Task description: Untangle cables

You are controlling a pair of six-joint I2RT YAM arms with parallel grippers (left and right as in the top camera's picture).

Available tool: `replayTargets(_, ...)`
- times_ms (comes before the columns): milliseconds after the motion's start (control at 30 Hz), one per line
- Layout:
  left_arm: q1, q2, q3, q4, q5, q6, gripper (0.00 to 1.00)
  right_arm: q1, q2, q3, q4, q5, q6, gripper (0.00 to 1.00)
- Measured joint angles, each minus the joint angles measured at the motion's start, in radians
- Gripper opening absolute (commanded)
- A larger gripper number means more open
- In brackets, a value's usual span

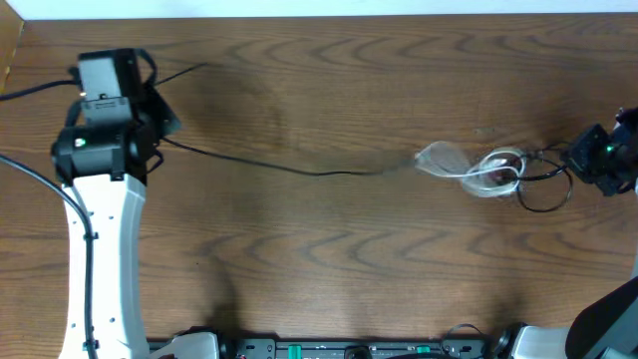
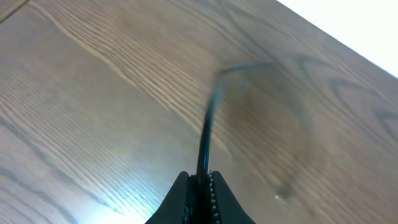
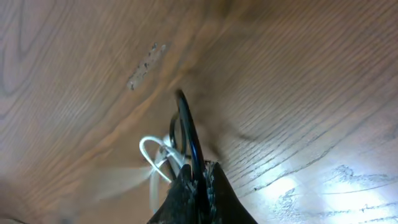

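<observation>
Found the black cable [image 1: 299,170] drawn out in a long line across the middle of the wooden table [image 1: 299,269], running rightward into the white cable [image 1: 495,172], bunched in small loops right of centre. Noted one black loop just beside that bunch, toward the right edge. Saw the left gripper [image 2: 200,182] with fingers pressed together on the black cable's left stretch, and the right gripper [image 3: 200,177] likewise pinching black cable close to the white loops. Judged the job roughly half done: one length stretched clear, yet black and white apparently crossing at the bunch, though blurred there. Left to do: parting those loops.
</observation>
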Motion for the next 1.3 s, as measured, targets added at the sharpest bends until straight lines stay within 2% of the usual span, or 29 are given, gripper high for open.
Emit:
replayTargets(300,-0.017,0.0,0.0,0.147,0.2,0.043,0.07,0.016,0.063,0.0,0.026,-0.111,-0.044,0.01)
replayTargets(433,-0.02,0.0,-0.001,0.237,0.377,0.061,0.07,0.069,0.063,0.0,0.036,-0.185,-0.083,0.01)
replayTargets(533,-0.038,-0.001,-0.002,0.352,0.546,0.064,0.07,0.172,0.063,0.0,0.064,-0.232,-0.103,0.01)
replayTargets(567,-0.05,-0.005,-0.002,0.392,0.618,0.061,0.08,0.246,0.064,0.0,0.098,-0.248,-0.103,0.01)
replayTargets(767,-0.074,-0.036,-0.002,0.431,0.816,0.027,0.07,0.544,0.065,-0.005,0.334,-0.262,0.019,0.01)
replayTargets(900,-0.074,-0.037,-0.002,0.438,0.925,-0.016,0.07,0.654,0.08,-0.005,0.442,-0.208,0.121,0.05)
replayTargets(933,-0.075,-0.037,-0.002,0.439,0.947,-0.024,0.07,0.677,0.089,-0.005,0.458,-0.199,0.14,0.13)
replayTargets(967,-0.076,-0.037,-0.002,0.442,0.972,-0.037,0.07,0.694,0.098,-0.005,0.472,-0.194,0.153,0.3)
replayTargets(1000,-0.077,-0.037,-0.002,0.445,0.999,-0.047,0.07,0.714,0.111,-0.005,0.478,-0.186,0.174,0.38)
replayTargets(1067,-0.079,-0.037,-0.002,0.446,1.032,-0.056,0.08,0.726,0.124,-0.005,0.473,-0.178,0.183,0.83)
replayTargets(1100,-0.079,-0.037,-0.002,0.448,1.041,-0.06,0.07,0.727,0.127,-0.005,0.468,-0.175,0.189,0.96)
replayTargets(1133,-0.079,-0.037,-0.002,0.451,1.049,-0.061,0.08,0.728,0.13,-0.005,0.466,-0.172,0.19,0.99)
replayTargets(1300,-0.08,-0.037,-0.002,0.546,1.072,-0.084,0.07,0.718,0.13,0.011,0.478,-0.203,0.153,0.99)
